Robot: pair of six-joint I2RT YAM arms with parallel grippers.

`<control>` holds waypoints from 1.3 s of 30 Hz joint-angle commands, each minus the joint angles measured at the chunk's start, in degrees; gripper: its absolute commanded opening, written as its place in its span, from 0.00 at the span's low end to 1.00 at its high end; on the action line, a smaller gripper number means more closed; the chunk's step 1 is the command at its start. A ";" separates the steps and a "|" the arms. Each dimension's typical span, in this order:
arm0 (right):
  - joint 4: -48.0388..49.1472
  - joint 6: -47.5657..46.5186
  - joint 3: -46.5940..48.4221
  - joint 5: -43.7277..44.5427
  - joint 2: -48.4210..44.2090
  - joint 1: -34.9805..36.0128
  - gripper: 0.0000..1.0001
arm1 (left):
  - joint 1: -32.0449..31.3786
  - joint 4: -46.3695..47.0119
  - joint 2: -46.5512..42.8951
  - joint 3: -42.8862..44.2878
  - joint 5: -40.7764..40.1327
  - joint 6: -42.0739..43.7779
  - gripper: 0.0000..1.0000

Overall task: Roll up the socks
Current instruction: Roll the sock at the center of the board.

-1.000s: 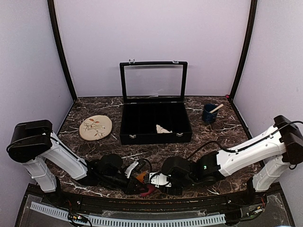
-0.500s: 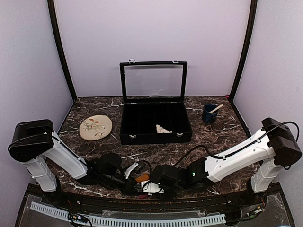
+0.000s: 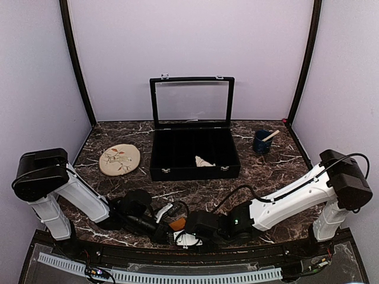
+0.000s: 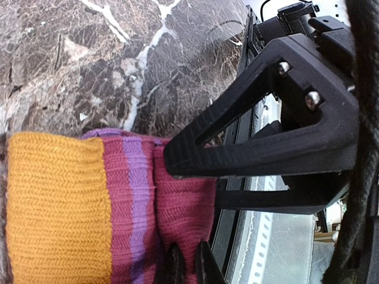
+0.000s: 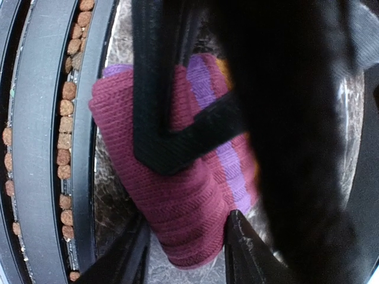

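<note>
In the open black case (image 3: 177, 172) you see a cream sock (image 3: 204, 161). Both arms reach low at the counter's (image 3: 269, 173) near edge. Your left gripper (image 4: 186, 264) pinches the maroon sock (image 4: 127, 207); your right gripper (image 5: 186, 248) straddles it, though you cannot tell if it grips.

Top view evenly lit from above, soft and a little flat, lilac walls (image 3: 189, 41) bright, marble table (image 3: 266, 171) dark with faint sheen, mild bowing at frame edges, wrist views crisp on the maroon sock (image 4: 183, 207) knit, nearest black parts blurred, underexposed silhouettes
</note>
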 commanded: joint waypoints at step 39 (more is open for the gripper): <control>-12.54 12.65 10.06 -24.69 7.04 -11.38 0.00 | 1.99 -33.55 -23.80 -4.76 -25.51 -3.11 0.44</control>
